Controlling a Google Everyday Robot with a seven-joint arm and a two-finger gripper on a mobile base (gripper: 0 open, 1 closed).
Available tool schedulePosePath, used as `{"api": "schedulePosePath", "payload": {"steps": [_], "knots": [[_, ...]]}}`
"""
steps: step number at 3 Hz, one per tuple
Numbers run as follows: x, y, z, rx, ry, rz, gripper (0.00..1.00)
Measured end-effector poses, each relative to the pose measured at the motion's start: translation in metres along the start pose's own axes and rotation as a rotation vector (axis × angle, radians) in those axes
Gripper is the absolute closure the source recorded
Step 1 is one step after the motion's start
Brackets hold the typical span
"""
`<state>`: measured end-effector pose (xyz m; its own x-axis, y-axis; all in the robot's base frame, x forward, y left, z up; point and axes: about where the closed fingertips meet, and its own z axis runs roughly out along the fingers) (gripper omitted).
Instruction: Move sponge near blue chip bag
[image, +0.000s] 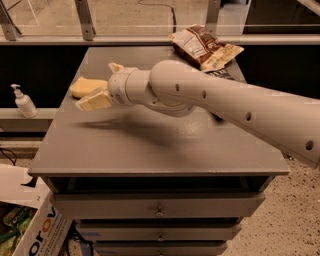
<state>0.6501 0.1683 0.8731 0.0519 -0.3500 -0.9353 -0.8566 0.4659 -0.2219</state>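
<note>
A pale arm reaches in from the right across the grey bench (150, 150). Its hand (97, 86) hangs over the left rear part of the top with its cream fingers (94, 101) spread apart. The sponge (84, 86) lies on the bench between them; the lower finger overlaps its near edge. At the far right corner the blue chip bag (219, 75) peeks out from behind the arm, in front of a brown-and-white snack bag (200, 45) – well apart from the sponge. A pump bottle (22, 102) stands on a ledge to the left.
</note>
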Motion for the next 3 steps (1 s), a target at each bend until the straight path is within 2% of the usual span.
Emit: {"api": "schedulePosePath", "payload": {"steps": [1,3], "knots": [[0.008,-0.006,0.006,0.014,-0.005,0.007,0.00],[0.019,-0.007,0.019,0.059,-0.059,0.047,0.00]]}}
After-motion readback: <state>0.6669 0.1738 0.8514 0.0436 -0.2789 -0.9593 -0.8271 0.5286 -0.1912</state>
